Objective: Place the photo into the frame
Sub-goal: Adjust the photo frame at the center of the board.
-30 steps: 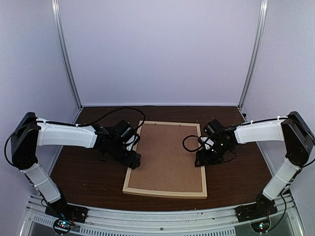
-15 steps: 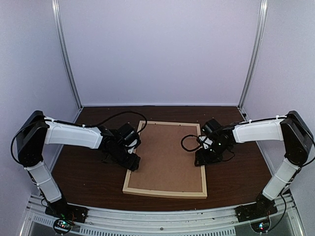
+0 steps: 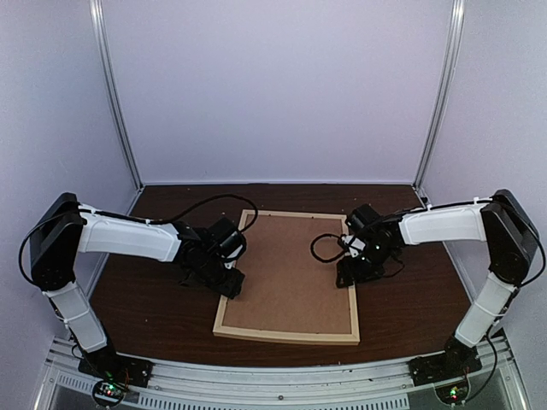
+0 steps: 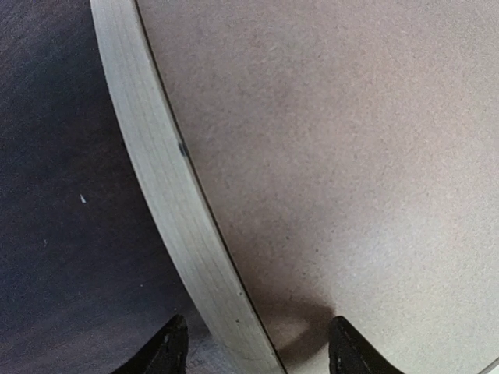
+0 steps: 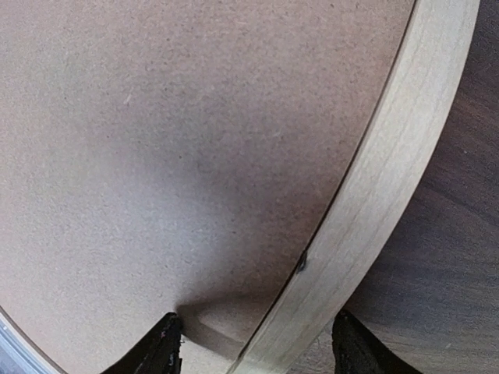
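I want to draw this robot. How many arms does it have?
2. The left arm comes in from the left side to the frame, at its left rail. The right arm comes in from the right side to its right rail. None looks hidden.

- You're working on a dark brown wood-grain table (image 3: 154, 316). Its top shows to the left, right, front and back of the frame.
- The frame (image 3: 286, 335), with pale wood rails, lies flat on it, long sides running front to back.
- Within the frame's rails, a brown backing board (image 3: 291, 273) fills the opening, face up.
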Tool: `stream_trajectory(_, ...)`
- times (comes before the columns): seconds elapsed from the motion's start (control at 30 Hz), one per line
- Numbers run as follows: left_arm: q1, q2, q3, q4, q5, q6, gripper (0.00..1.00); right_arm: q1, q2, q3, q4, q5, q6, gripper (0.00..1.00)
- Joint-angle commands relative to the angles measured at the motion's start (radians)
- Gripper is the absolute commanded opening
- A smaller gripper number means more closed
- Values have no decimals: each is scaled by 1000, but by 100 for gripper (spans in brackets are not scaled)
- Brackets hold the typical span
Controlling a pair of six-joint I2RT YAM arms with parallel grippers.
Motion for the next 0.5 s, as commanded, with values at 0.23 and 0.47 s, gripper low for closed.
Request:
stream_trajectory(0.23,-41,-56,-71,40,179,-39,58,-18,69,30,-5,-39,-44,64)
stream_trajectory(0.47,-73,-104,-128,101,270,-85,56,-80,66,26,17,-158,-62,64)
